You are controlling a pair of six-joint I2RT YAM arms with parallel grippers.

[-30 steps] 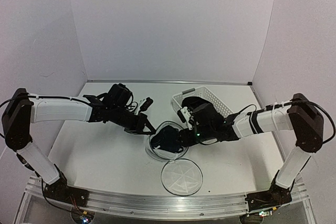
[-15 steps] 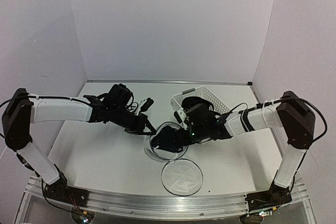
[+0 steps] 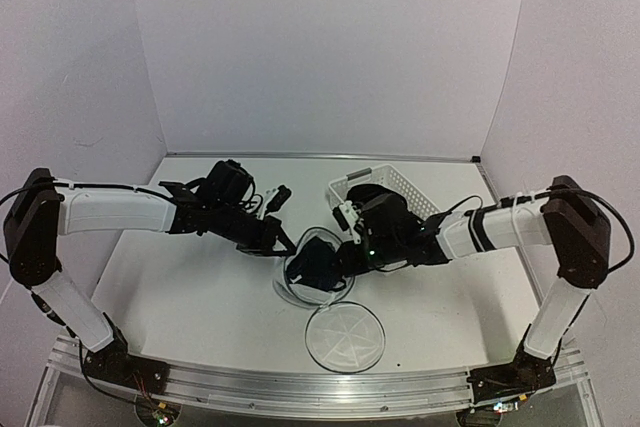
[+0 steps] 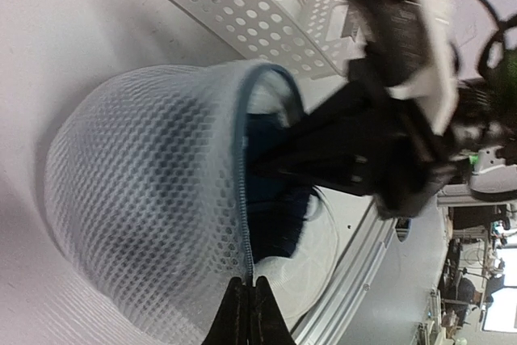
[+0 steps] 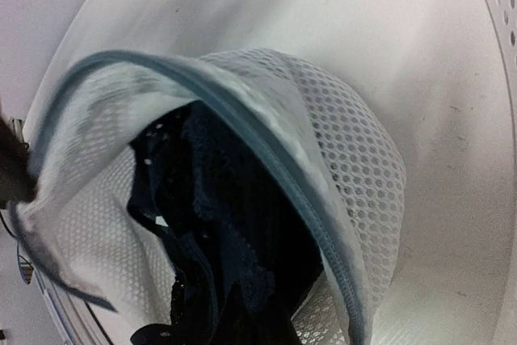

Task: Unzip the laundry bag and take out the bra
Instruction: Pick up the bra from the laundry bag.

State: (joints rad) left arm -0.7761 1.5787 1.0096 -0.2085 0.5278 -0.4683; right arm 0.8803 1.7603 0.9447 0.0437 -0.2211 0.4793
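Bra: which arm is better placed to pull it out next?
Right. The right gripper is inside the open laundry bag, shut on the bra; the left gripper pinches the bag's rim.

Bright, even, soft light from above in the overhead view, with only pale, fuzzy shadow on the table (image 3: 180,287) close around the laundry bag (image 3: 292,292); sharp throughout. From the left wrist, crisp on the bag's mesh, heavily smeared on the right gripper (image 4: 266,163) just right of it, washed out far to its lower right. From the right wrist, soft on the bag's near rim, murky on the bra (image 5: 218,224) inside.
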